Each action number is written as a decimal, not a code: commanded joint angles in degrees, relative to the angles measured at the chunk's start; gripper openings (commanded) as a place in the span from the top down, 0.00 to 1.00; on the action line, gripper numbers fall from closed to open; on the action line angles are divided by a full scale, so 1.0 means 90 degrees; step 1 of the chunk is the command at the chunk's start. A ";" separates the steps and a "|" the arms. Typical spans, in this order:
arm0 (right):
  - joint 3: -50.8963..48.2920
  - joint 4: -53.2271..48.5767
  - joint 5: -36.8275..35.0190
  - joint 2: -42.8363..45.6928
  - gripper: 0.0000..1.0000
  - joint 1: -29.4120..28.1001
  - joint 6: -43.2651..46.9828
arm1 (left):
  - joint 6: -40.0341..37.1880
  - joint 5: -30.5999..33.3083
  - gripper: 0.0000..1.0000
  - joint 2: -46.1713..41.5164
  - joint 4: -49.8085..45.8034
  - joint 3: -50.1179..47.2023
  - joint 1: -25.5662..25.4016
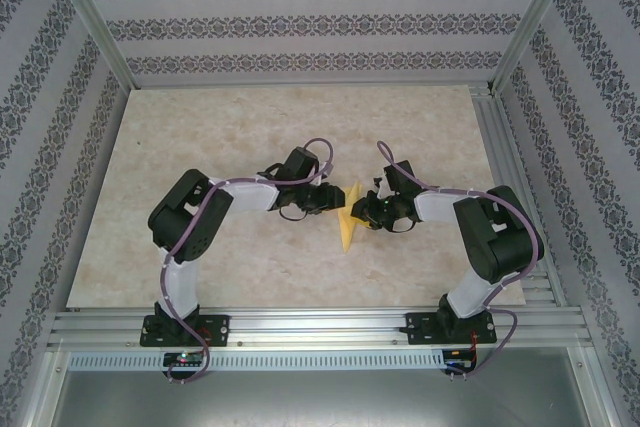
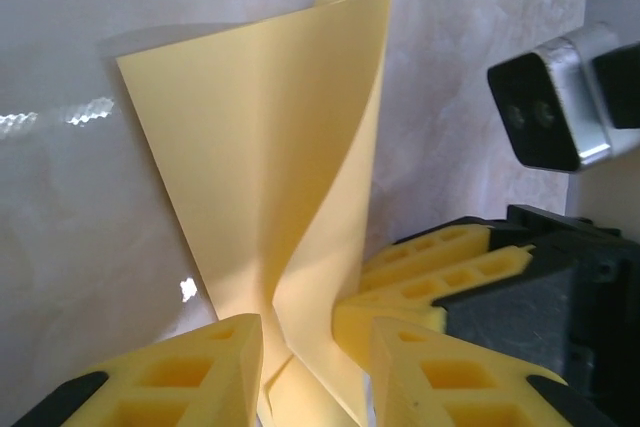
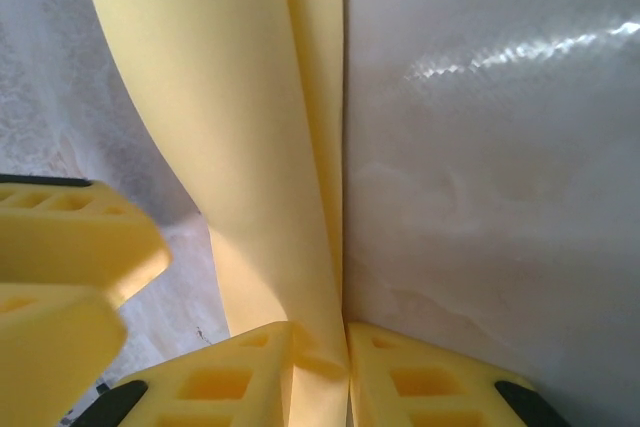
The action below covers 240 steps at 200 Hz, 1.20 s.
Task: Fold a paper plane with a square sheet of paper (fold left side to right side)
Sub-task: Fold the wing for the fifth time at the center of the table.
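The right tool (image 3: 320,352) is slightly open around the pale-yellow sheet of paper (image 3: 250,147), with the folded edge between its jaws. The left tool (image 2: 318,362) straddles the same sheet with its jaws apart, and I cannot tell whether it grips. Ahead of both tools the paper stands curled up off the table (image 2: 60,247).

The left arm (image 1: 190,232), white-shelled with black joints, is bent at the elbow and angled inward to the right. The right arm (image 1: 495,237), of the same build, is mirrored toward it. The left gripper (image 1: 328,197) and the right gripper (image 1: 362,209), both fitted with yellow ribbed fingers, are set nearly tip to tip. The right gripper's jaws are slightly open around the thin pale-yellow square sheet of paper (image 3: 250,147). The left gripper's jaws are held parted, with the sheet standing between them.
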<state>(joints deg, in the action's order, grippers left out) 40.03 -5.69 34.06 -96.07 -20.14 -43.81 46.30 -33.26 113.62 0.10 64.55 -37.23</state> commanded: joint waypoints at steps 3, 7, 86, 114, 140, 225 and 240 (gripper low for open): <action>0.0073 -0.0022 -0.0220 -0.0135 0.78 -0.0116 0.0092 | -0.0223 -0.0221 0.64 0.0162 -0.0097 0.0247 0.0005; 0.0074 -0.0018 -0.0220 -0.0136 0.78 -0.0112 0.0093 | -0.0216 -0.0225 0.64 0.0175 -0.0099 0.0264 0.0004; 0.0063 -0.0013 -0.0220 -0.0130 0.78 -0.0117 0.0093 | -0.0296 -0.0240 0.65 0.0485 -0.0249 0.0501 -0.0033; 0.0058 -0.0010 -0.0211 -0.0136 0.77 -0.0117 0.0083 | -0.0431 -0.0114 0.64 0.0500 -0.0511 0.0624 -0.0062; 0.0054 0.0008 -0.0194 -0.0136 0.77 -0.0116 0.0083 | -0.0408 -0.0169 0.64 0.0553 -0.0468 0.0659 -0.0092; 0.0063 0.0134 -0.0133 -0.0064 0.76 -0.0109 0.0025 | -0.0556 -0.0197 0.88 0.0634 -0.0635 0.0881 -0.0111; 0.0047 0.0148 -0.0104 0.0027 0.74 -0.0111 0.0042 | -0.0624 -0.0160 0.96 0.0656 -0.0701 0.0904 -0.0083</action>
<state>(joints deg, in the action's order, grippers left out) 40.03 -5.56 34.15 -95.96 -20.14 -43.83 43.03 -34.24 118.63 -4.47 70.59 -37.67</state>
